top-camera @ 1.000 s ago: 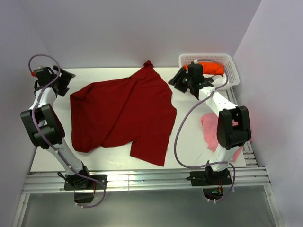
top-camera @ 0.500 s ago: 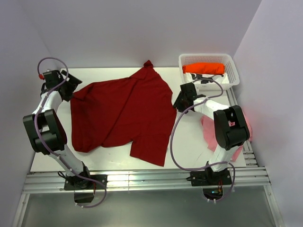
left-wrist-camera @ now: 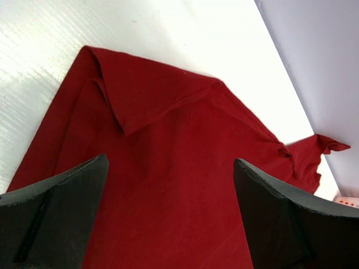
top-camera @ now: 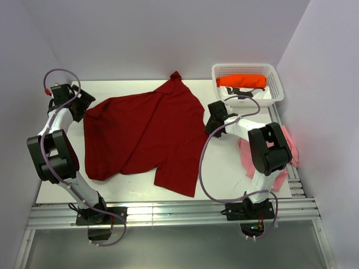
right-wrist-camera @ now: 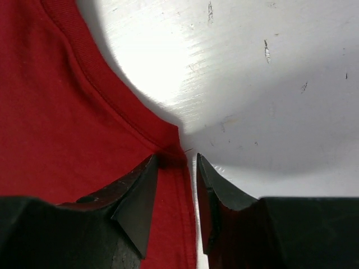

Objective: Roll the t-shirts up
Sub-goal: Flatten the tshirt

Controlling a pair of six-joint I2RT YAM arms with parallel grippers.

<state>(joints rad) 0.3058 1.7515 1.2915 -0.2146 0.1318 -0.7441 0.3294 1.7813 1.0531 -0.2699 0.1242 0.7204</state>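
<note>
A dark red t-shirt (top-camera: 146, 131) lies spread flat on the white table, the bottom hem folded over at its far left corner (left-wrist-camera: 140, 106). My left gripper (top-camera: 84, 105) hovers over that corner, jaws wide open (left-wrist-camera: 171, 161) with only cloth below them. My right gripper (top-camera: 209, 129) is down at the shirt's right edge. Its jaws (right-wrist-camera: 176, 157) stand narrow but apart, straddling the edge at the collar's end. An orange t-shirt (top-camera: 241, 81) lies rolled in the basket. A pale pink t-shirt (top-camera: 245, 151) lies crumpled under the right arm.
The white lattice basket (top-camera: 277, 92) stands at the back right corner. Bare table (top-camera: 224, 168) shows between the red shirt and the pink one. Walls close in at the left, back and right. A rail runs along the near edge (top-camera: 168, 213).
My right gripper has come from the basket down and left to the red shirt's right edge, its jaws narrowing. My left gripper has shifted slightly right onto the shirt's corner.
</note>
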